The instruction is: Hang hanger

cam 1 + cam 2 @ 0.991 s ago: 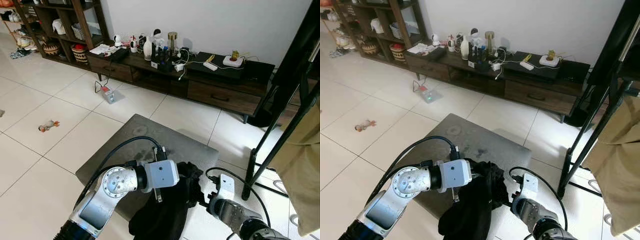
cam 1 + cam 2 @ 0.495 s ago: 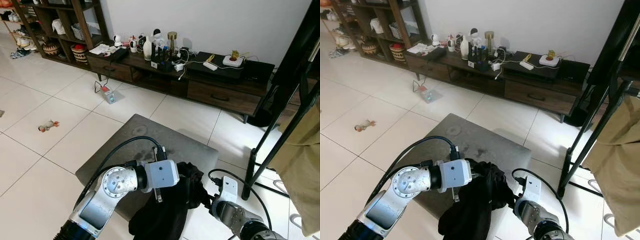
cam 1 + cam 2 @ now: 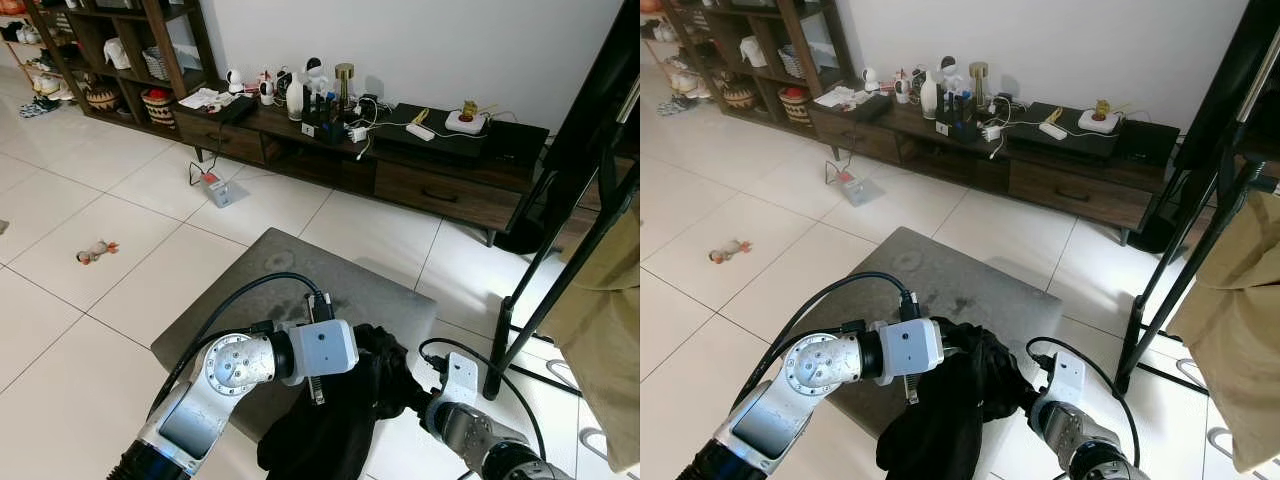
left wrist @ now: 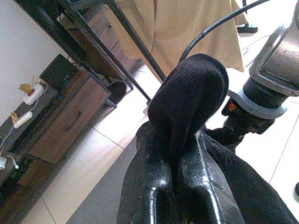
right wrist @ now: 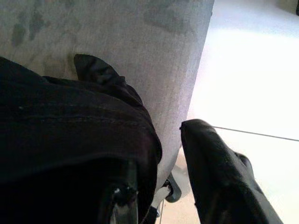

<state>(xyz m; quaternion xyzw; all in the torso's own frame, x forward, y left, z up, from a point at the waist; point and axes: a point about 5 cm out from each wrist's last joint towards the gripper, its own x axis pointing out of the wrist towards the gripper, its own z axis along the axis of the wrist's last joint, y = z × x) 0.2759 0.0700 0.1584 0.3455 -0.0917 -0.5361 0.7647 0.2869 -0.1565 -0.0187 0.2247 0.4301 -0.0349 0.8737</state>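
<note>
A black garment (image 3: 335, 425) hangs in a bundle off the front edge of a grey padded stool (image 3: 285, 275). My left gripper (image 4: 175, 158) is shut on a fold of this garment (image 4: 187, 102), holding it up well above the stool's near corner. My right gripper (image 5: 156, 186) is open, low at the garment's right side. One of its fingers (image 5: 217, 177) is bare and the cloth (image 5: 70, 140) lies over the other. A black clothes rack (image 3: 560, 240) stands to the right with a beige garment (image 3: 605, 330) on it.
A dark low TV console (image 3: 440, 170) with small items and cables runs along the far wall, with shelves (image 3: 120, 60) at the far left. A power strip (image 3: 215, 188) and a small toy (image 3: 97, 251) lie on the white tile floor. The rack's foot (image 3: 495, 385) stands near my right wrist.
My right wrist has edged slightly to the right beside the garment. The left arm and the black garment have stayed in place.
</note>
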